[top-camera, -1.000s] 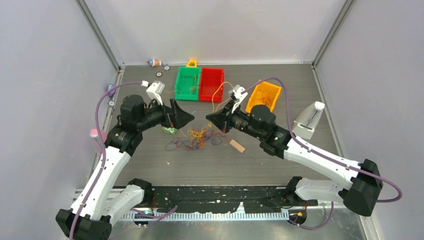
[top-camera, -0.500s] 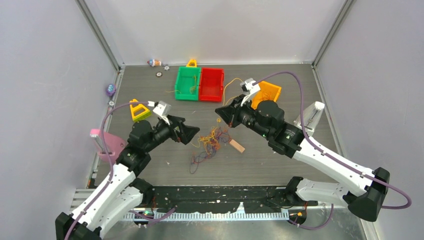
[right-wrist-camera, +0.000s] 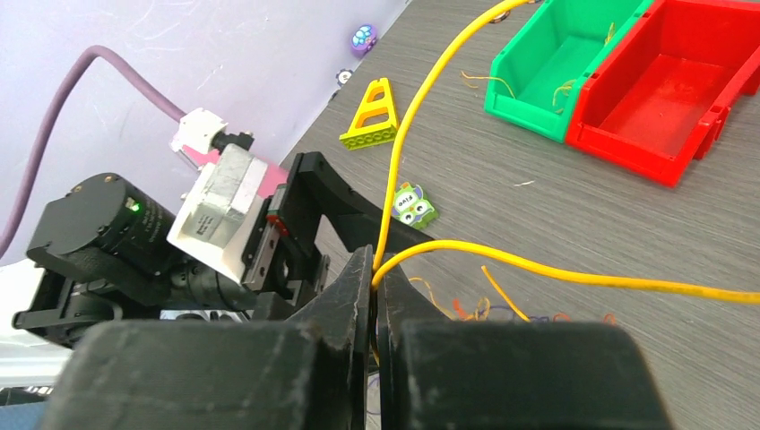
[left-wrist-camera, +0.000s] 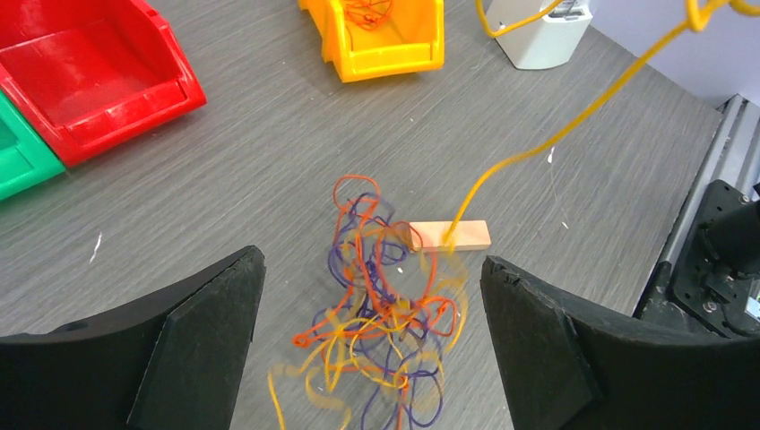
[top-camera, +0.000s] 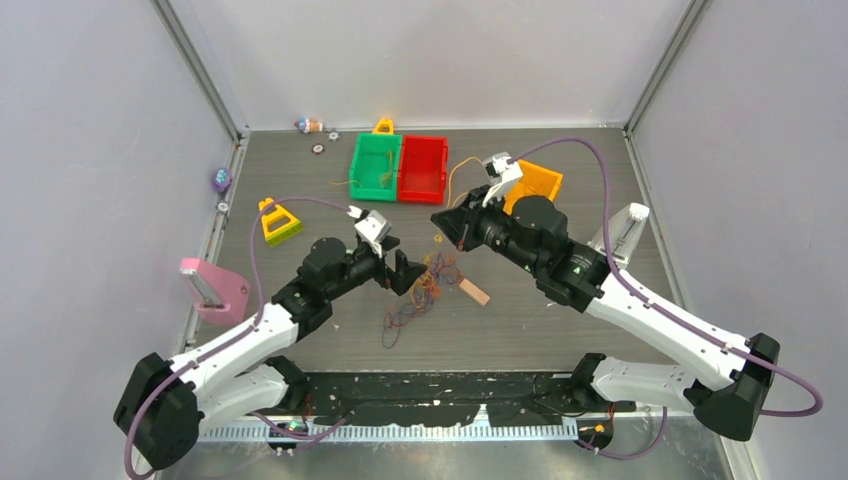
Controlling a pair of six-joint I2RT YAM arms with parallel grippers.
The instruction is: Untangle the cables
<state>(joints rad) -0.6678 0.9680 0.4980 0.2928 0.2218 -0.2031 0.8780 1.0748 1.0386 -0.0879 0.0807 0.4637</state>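
The left gripper [left-wrist-camera: 372,262] hangs spread above the cables [left-wrist-camera: 381,313], six o'clock of the red bin [left-wrist-camera: 90,76]; the right gripper [right-wrist-camera: 375,269] pinches a yellow cable [right-wrist-camera: 421,116].

- In the left wrist view, the near part of the tangle [left-wrist-camera: 376,322] is blurred and cut by the bottom edge.
- The yellow cable [left-wrist-camera: 618,87] runs out past the top edge.
- The green bin [left-wrist-camera: 16,157] is mostly cut off.
- From above, single strands are too thin to separate.
- The far-left trinkets [top-camera: 310,126] are too small to name.
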